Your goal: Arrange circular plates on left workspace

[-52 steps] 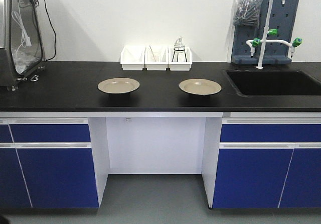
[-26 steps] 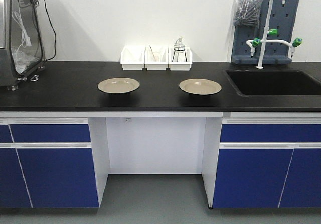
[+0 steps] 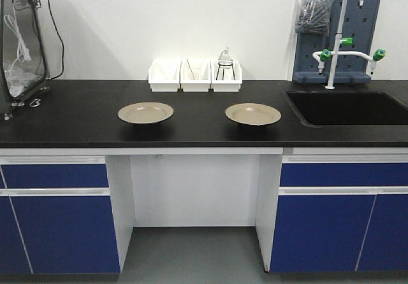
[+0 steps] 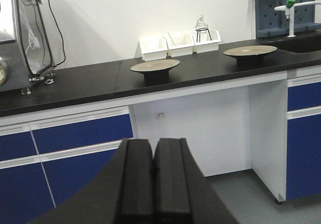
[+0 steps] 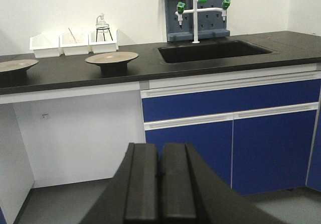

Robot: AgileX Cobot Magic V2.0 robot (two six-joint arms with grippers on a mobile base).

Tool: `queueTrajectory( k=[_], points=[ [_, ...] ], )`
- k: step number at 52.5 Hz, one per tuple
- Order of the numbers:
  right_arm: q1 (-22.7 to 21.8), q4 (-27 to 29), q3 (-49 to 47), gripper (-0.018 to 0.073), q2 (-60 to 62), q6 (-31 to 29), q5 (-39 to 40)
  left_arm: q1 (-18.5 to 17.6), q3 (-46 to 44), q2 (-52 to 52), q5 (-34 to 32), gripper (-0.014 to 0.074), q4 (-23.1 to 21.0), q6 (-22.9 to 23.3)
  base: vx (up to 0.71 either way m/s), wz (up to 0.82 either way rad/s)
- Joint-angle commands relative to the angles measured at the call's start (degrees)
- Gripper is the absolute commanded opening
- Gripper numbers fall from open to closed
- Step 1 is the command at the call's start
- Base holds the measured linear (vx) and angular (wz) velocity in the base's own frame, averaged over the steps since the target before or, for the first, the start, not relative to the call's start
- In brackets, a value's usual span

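When viewed from front: two circular plates on black bench top; right plate just left of sink basin, left plate farther left of sink basin, well apart from its twin. No gripper in sight.

Left wrist view: left gripper pads pressed together, empty, low before cabinets. Left plate up and straight ahead.

Right wrist view: right gripper likewise closed on nothing. Right plate up and left of jaws, beside sink basin.

Judged: round, so no long axis; each arm nearer own-side plate.
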State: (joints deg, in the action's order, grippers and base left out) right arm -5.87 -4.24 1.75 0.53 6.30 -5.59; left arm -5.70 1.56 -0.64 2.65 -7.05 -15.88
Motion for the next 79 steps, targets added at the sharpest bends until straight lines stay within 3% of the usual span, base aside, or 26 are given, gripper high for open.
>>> queueTrajectory(
  k=[1,79],
  points=[
    [-0.01,-0.15,1.16,-0.0004,0.79,-0.41,4.53,0.21,1.16,-0.91,-4.69,-0.0006,-0.08,0.55,0.22,0.02],
    [-0.01,-0.15,1.16,-0.0004,0.79,-0.41,4.53,0.21,1.16,-0.91,-4.69,-0.0006,-0.08,0.55,0.42,0.00]
  ],
)
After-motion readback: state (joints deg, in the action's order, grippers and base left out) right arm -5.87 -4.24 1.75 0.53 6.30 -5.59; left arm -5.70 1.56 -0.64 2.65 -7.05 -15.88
